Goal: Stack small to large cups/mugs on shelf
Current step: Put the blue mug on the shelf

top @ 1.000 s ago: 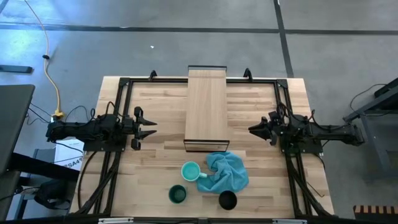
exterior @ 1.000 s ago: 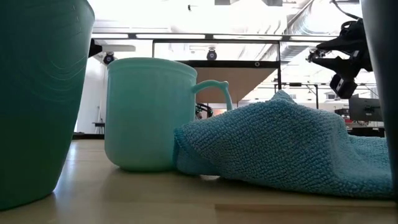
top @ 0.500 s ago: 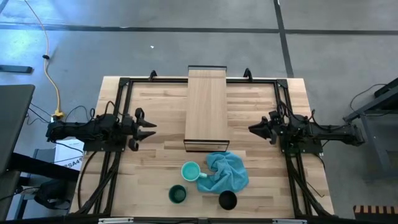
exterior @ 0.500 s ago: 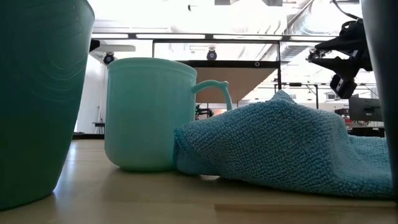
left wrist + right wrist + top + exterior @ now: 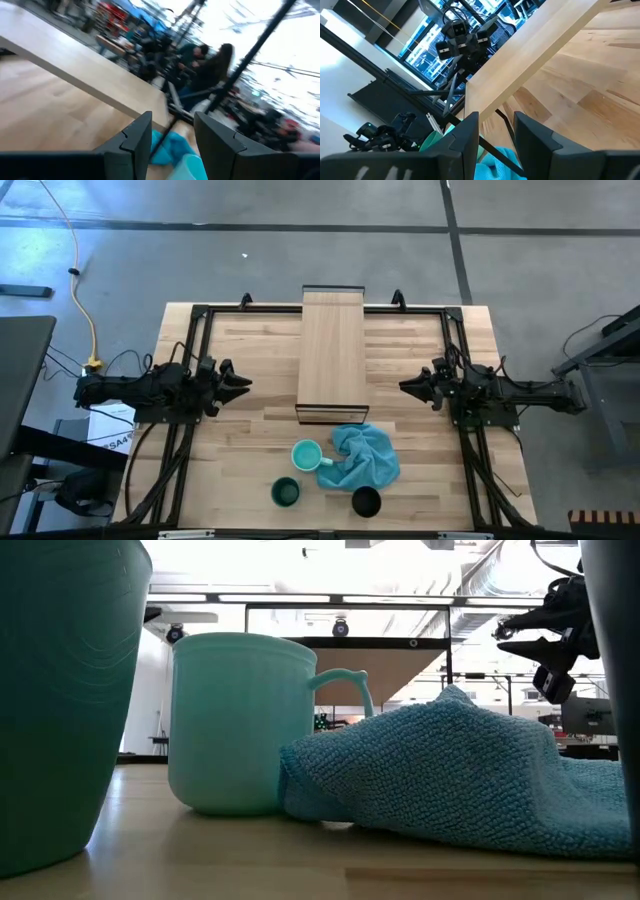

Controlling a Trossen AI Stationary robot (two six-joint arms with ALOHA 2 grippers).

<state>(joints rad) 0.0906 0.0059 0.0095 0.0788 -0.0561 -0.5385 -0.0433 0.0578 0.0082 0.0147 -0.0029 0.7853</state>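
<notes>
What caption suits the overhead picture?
Three cups and a blue cloth wait below an empty shelf, the left gripper turning, the right arm idle.

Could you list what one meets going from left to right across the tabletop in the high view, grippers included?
Left gripper → dark green cup → turquoise mug → black cup → right gripper. The shelf and the blue cloth overlap the cups in this order, so they are left out.
</notes>
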